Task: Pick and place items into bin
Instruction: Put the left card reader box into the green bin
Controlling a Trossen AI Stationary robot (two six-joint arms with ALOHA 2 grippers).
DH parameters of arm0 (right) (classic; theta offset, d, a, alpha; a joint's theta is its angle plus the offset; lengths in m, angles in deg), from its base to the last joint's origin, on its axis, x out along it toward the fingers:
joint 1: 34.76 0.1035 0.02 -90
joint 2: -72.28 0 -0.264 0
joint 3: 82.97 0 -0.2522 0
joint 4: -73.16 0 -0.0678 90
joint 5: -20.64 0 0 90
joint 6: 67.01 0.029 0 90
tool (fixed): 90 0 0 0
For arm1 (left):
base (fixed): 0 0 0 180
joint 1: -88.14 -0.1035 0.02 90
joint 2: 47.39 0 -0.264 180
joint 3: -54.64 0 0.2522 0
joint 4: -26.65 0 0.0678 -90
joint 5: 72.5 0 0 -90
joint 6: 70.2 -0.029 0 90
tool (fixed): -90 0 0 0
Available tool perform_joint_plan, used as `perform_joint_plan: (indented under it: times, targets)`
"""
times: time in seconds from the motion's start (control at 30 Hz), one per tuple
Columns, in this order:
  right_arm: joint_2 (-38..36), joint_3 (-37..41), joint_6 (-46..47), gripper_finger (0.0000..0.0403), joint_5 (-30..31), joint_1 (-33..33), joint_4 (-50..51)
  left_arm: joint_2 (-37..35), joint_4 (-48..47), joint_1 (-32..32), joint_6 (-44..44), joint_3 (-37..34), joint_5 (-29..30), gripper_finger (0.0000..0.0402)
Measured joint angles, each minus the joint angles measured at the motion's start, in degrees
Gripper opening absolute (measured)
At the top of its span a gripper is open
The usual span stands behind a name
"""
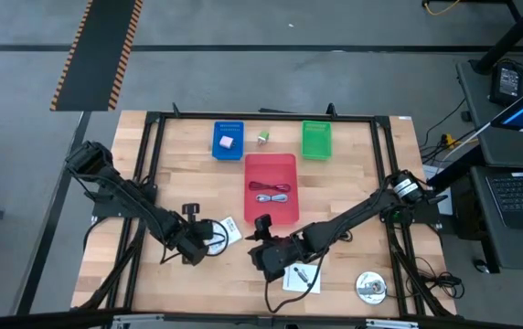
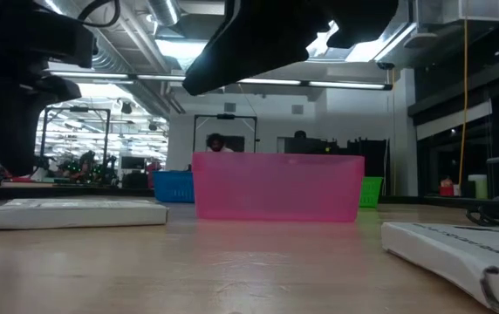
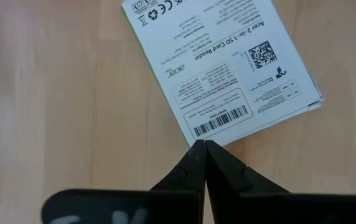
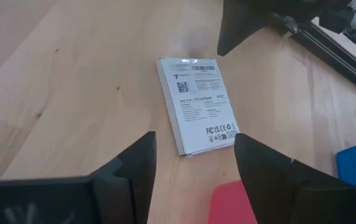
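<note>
A white printed packet (image 3: 228,74) lies flat on the wooden table (image 1: 353,192), also seen in the high view (image 1: 229,228) and the right wrist view (image 4: 196,106). My left gripper (image 3: 203,144) is shut, pointing steeply down, its tips at the packet's near corner. My right gripper (image 4: 193,165) hangs open above the table, aimed at the packet's other end, with nothing between its fingers; in the high view it (image 1: 263,254) is just near of the red bin (image 1: 271,215). Coiled cables (image 1: 272,194) lie inside that bin. My left gripper's shut fingertips (image 3: 196,152) stand at one corner of the packet (image 3: 190,138), coming from above and slanting. I cannot tell whether they touch it. The packet lies flat on the table.
A white card with a black part (image 1: 303,279) and a silver disc (image 1: 371,288) lie near the front edge. At the far side stand a blue tray (image 1: 228,140) with a small block, a green tray (image 1: 316,139) and a small green-white item (image 1: 263,137).
</note>
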Motion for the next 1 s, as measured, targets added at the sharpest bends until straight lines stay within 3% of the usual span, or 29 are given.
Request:
perform_joint_plan:
  times: [0.7,1.0]
  targets:
    - [0.0,0.0,0.2,0.0194,0.0,-0.1,-0.1,0.0,3.5,0.0,1.6,-2.6,-0.6,0.0002]
    - [0.0,0.1,1.5,0.0194,0.0,-0.1,0.0,3.6,4.0,-0.7,1.4,-2.5,-1.4,0.0002]
